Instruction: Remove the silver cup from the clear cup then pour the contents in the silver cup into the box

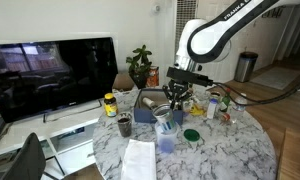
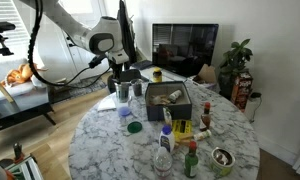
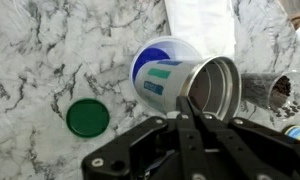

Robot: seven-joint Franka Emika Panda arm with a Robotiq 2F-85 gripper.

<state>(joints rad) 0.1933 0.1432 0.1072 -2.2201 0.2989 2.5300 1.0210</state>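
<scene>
the claw (image 3: 193,112) grips the rim of the silver cup (image 3: 205,85), which is tilted slightly over the clear cup (image 3: 150,52) on the counter (image 3: 40,60); a green lid (image 3: 87,117) lies nearby.

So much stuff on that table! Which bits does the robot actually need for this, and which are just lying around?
Part of the job:
silver cup
clear cup
box

Just lying about:
green lid
white paper
small dark cup
yellow-lidded jar
bottles
television
</scene>
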